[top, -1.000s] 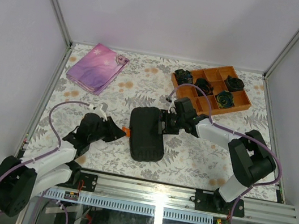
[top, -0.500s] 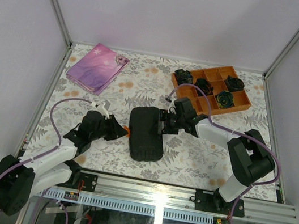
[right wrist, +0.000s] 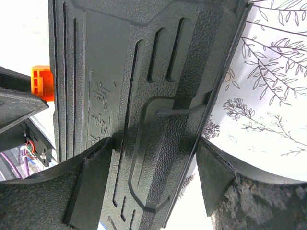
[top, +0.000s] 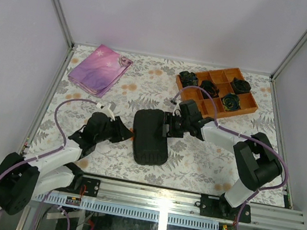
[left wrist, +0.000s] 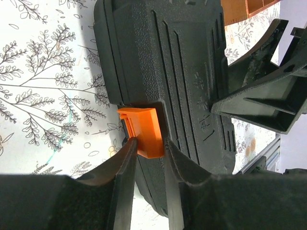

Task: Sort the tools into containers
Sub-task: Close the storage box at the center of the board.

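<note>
The black tool case [top: 150, 137] lies closed in the middle of the table. No tools show; they are hidden or out of view. My left gripper [top: 127, 133] is at the case's left edge. In the left wrist view its fingers [left wrist: 128, 152] close on both sides of the orange latch tab [left wrist: 142, 125], with the gripper [left wrist: 148, 144] touching it. My right gripper [top: 169, 127] is at the case's right edge. In the right wrist view the gripper [right wrist: 153, 155] straddles the ribbed lid [right wrist: 144, 72], one finger on the lid, the other at the rim.
An orange divided tray [top: 247, 109] with black rosette bundles stands at the back right, close behind my right arm. A pink-purple fabric pouch [top: 99, 69] lies at the back left. Grey walls and metal rails bound the floral table.
My left gripper has moved slightly right at the case's orange latch tab. The case has barely shifted. The right gripper has stayed on the case.
</note>
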Tool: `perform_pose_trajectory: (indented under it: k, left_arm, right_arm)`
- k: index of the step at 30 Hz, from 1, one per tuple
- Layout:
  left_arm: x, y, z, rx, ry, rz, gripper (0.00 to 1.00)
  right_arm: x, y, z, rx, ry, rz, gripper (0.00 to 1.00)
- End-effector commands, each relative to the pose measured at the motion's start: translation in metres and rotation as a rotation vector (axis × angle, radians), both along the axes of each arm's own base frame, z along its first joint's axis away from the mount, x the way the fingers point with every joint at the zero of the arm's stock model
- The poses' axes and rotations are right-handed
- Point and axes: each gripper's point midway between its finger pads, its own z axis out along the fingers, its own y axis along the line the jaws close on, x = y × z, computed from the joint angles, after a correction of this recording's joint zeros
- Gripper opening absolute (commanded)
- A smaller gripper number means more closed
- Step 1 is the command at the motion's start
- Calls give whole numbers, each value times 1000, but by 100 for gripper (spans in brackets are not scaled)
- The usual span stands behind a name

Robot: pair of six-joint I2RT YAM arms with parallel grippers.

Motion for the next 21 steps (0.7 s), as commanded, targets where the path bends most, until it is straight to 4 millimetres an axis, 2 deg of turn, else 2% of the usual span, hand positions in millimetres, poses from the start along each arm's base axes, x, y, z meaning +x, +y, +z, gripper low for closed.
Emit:
perform_pose_trajectory:
  k: [1,5,9,15,21]
  left_arm:
    - [16,-23,38,-102,-116,-34,25]
    - [16,-23,38,-97,-117,-33,35]
    - [17,-24,39,-97,-119,-32,38]
    - [17,-24,36,-90,-112,-35,38]
    - [17,-18,25,-49,-82,-7,33]
  right_arm:
    - [-38,-37,-60,-211,132,37,27]
    - [-38,-36,-60,-210,133,39,27]
    - [-38,-35,-60,-206,137,42,27]
    - [-38,-35,-60,-206,138,44,26]
    - [-38,-34,-60,-204,140,45,26]
